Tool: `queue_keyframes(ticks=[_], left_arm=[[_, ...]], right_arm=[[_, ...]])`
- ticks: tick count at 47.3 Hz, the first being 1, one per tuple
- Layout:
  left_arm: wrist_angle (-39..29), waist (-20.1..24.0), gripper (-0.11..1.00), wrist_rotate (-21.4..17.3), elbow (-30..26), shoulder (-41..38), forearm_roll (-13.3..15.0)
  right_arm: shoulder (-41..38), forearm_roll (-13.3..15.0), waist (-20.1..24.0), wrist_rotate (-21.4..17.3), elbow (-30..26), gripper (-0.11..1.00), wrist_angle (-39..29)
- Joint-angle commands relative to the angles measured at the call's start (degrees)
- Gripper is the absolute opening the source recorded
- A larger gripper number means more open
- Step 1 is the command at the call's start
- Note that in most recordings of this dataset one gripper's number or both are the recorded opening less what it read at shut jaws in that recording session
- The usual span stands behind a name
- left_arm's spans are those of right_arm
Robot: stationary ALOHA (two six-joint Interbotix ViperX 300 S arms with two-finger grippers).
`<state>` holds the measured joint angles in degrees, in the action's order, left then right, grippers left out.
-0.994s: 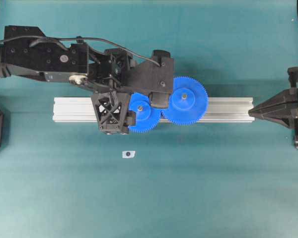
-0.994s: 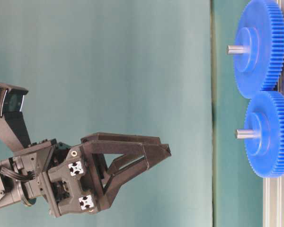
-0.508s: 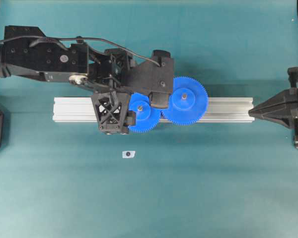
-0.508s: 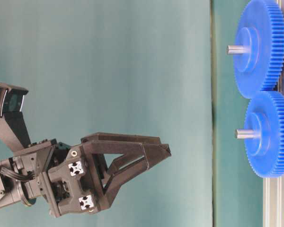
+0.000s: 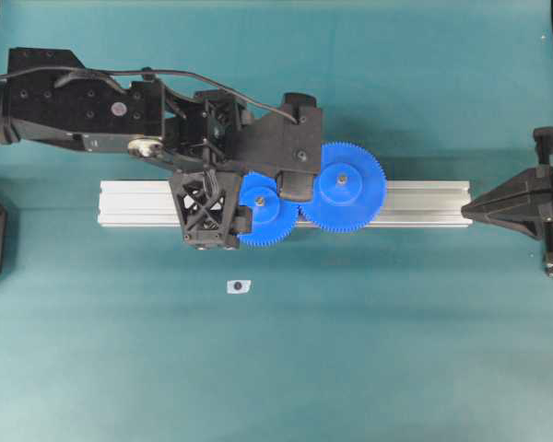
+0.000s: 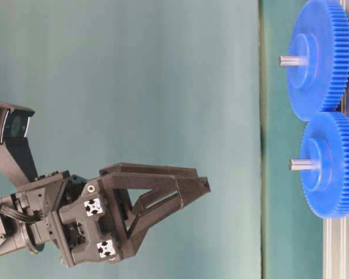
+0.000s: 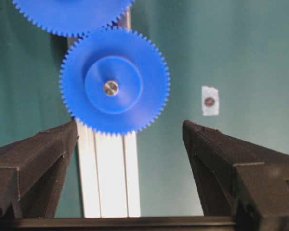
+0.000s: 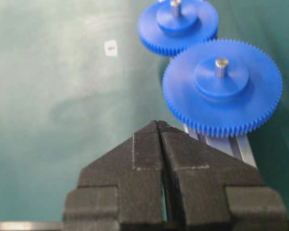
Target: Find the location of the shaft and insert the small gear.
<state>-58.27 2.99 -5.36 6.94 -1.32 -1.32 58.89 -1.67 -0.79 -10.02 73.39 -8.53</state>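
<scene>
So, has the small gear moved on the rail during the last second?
No. In the overhead view the small gear sits at the same spot on the aluminium rail, its teeth meshed with the larger gear as before.

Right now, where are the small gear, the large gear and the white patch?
small gear (image 7: 113,88): left wrist view, on its hub.
large gear (image 8: 222,86): right wrist view, on its hub.
white patch (image 5: 238,286): overhead view, at its middle.

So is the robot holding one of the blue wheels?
No. The left gripper is open above the small gear, touching nothing. The right gripper is shut and empty.
</scene>
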Motion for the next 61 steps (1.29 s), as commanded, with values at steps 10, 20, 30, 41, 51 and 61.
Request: queue_keyframes(ticks=[10,20,30,41,51,61], left_arm=[[0.18,-0.18,0.84,-0.09,-0.97,0.53,-0.18],[0.18,-0.18,0.84,-0.09,-1.14,0.26,-0.18],[0.18,-0.18,0.84,-0.09,-1.23,0.35,-0.18],[0.26,-0.18,0.84,0.00,-1.23,0.62,-0.18],[0.18,-0.18,0.84,-0.09,-1.32,0.97,-0.18],[0.26,-0.18,0.84,-0.09,-1.23,1.05,-0.18]], right_arm=[[-0.09,0.09,-0.09,-0.53,-0.35,0.00,-0.09],[1.14,0.09,-0.09,-0.53,0.09,0.00,-0.26],[2.29,0.09,-0.09,-0.53,0.26,0.00,-0.97],[2.37,0.09,-0.09,-0.62,0.53,0.00,-1.14],[2.37,0.09,-0.09,-0.62,0.53,0.00,-1.14],[2.37,0.09,-0.09,-0.62,0.53,0.00,-1.14]])
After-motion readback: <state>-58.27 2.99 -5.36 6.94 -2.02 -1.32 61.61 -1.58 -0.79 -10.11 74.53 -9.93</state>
